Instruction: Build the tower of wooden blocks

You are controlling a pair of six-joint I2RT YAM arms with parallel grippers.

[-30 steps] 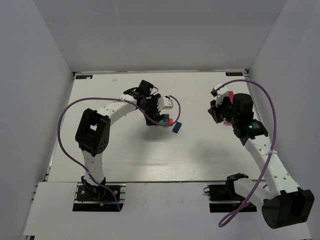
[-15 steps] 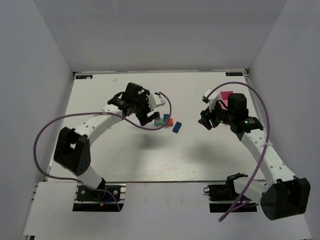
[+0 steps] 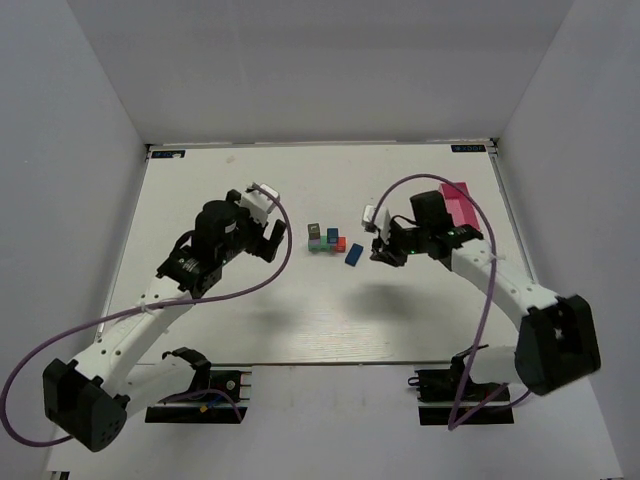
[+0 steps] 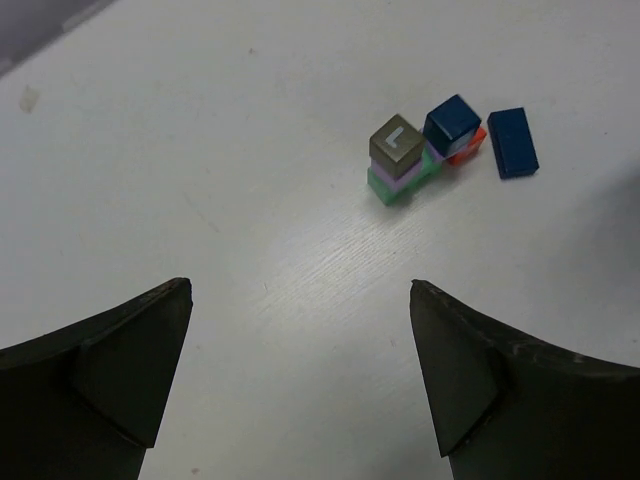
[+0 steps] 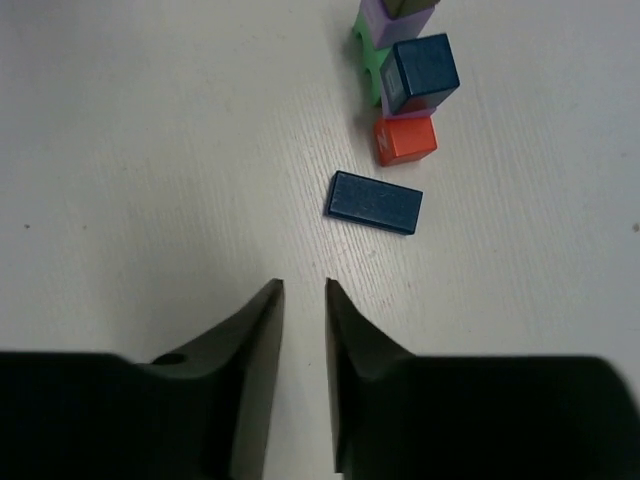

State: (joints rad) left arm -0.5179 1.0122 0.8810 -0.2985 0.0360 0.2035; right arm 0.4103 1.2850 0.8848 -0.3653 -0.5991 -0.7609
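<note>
The tower [image 3: 324, 238] is a small cluster mid-table. In the left wrist view a grey cube [image 4: 397, 142] sits on a lilac block over a green one, with a blue cube [image 4: 452, 122] on a lilac block and a red-orange block [image 4: 469, 148] beside it. A loose blue brick [image 3: 354, 254] lies flat just right of the cluster [image 5: 374, 202]. My left gripper [image 4: 300, 287] is wide open and empty, well left of the tower [image 3: 268, 237]. My right gripper [image 5: 304, 285] hovers right of the blue brick [image 3: 385, 251]; its jaws stand a narrow gap apart with nothing between them.
A pink box [image 3: 460, 204] stands at the table's right edge behind the right arm. White walls close in the table on three sides. Purple cables loop above both arms.
My left arm has drawn back to the left, away from the tower. My right arm has swung left from the pink box towards the blue brick, and its jaws have widened slightly.
</note>
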